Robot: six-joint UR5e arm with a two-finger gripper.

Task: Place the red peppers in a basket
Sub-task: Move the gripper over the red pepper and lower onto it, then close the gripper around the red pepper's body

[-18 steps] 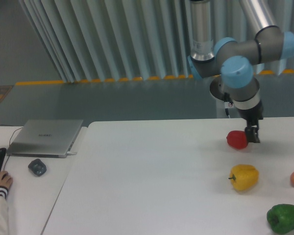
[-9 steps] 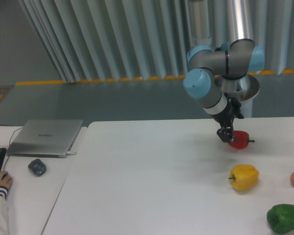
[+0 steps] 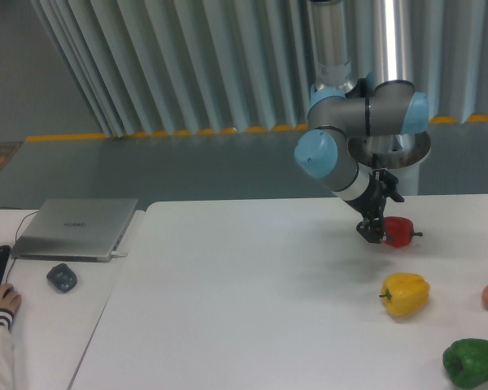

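Red pepper (image 3: 398, 231) one, pincer (image 3: 373, 231) touching its left, grip unclear, one yellow pepper (image 3: 405, 294)

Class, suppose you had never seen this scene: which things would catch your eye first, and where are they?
The grey and blue robot arm dominates the upper right, its hand right beside a red pepper on the white table. Nearer the front right lie a yellow pepper and a green pepper, bright against the white.
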